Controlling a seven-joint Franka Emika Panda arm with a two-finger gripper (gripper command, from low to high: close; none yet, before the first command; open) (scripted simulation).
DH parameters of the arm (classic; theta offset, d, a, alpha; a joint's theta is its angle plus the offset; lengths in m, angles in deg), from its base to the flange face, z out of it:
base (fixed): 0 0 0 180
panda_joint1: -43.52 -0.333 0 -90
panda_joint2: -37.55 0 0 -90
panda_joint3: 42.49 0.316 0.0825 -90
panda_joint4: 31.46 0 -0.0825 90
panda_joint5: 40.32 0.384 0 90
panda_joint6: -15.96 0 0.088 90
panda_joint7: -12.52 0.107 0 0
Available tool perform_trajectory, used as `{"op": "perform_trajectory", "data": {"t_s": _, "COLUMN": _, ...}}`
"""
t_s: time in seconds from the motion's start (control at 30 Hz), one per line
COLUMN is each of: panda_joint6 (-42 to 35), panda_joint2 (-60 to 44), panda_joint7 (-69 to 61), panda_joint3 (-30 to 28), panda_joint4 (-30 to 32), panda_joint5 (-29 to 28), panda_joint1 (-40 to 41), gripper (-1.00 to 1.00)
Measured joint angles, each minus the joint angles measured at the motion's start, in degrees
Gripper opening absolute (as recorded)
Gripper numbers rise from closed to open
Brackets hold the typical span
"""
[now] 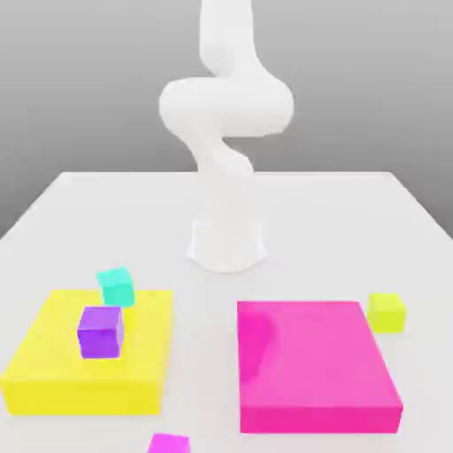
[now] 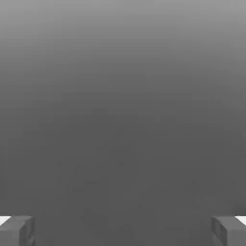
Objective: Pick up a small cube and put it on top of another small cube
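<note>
The small plain lime yellow-green cube (image 1: 387,312) is seen just right of the flat pink block (image 1: 314,363); the gripper (image 2: 123,230) is held wide open, empty.

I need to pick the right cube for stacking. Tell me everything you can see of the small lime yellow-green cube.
The small lime yellow-green cube is a plain, matte, single-coloured block with no markings, its top face lighter than its sides. It sits upright on the white table, at the exterior view's right, beside the far right corner of the flat pink block; whether they touch cannot be told. It is far smaller than that block. Nothing rests on it or grips it.
</note>
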Motion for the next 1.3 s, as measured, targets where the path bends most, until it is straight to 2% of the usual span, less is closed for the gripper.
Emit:
{"op": "perform_trajectory", "data": {"t_s": 0.63, "panda_joint6": 26.9, "panda_joint2": -40.5, "panda_joint7": -33.5, "panda_joint3": 14.8, "panda_joint4": 25.4, "panda_joint5": -1.2, "panda_joint1": -28.8, "gripper": 0.0}}
{"op": "perform_trajectory", "data": {"t_s": 0.73, "panda_joint6": 31.5, "panda_joint2": -46.9, "panda_joint7": -31.7, "panda_joint3": 13.3, "panda_joint4": 25.9, "panda_joint5": -5.9, "panda_joint1": -31.0, "gripper": 0.0}}
{"op": "perform_trajectory", "data": {"t_s": 0.87, "panda_joint6": 38.1, "panda_joint2": -55.2, "panda_joint7": -27.0, "panda_joint3": 5.6, "panda_joint4": 24.5, "panda_joint5": -12.5, "panda_joint1": -37.2, "gripper": 0.0}}
{"op": "perform_trajectory", "data": {"t_s": 0.9, "panda_joint6": 39.6, "panda_joint2": -57.0, "panda_joint7": -26.4, "panda_joint3": 3.8, "panda_joint4": 24.1, "panda_joint5": -13.4, "panda_joint1": -38.8, "gripper": -1.0}}
{"op": "perform_trajectory", "data": {"t_s": 1.13, "panda_joint6": 39.8, "panda_joint2": -57.3, "panda_joint7": -26.1, "panda_joint3": 3.4, "panda_joint4": 24.1, "panda_joint5": -13.7, "panda_joint1": -39.2, "gripper": -1.0}}
{"op": "perform_trajectory", "data": {"t_s": 1.3, "panda_joint6": 32.7, "panda_joint2": -48.3, "panda_joint7": -32.0, "panda_joint3": 9.5, "panda_joint4": 25.9, "panda_joint5": -5.8, "panda_joint1": -35.1, "gripper": -1.0}}
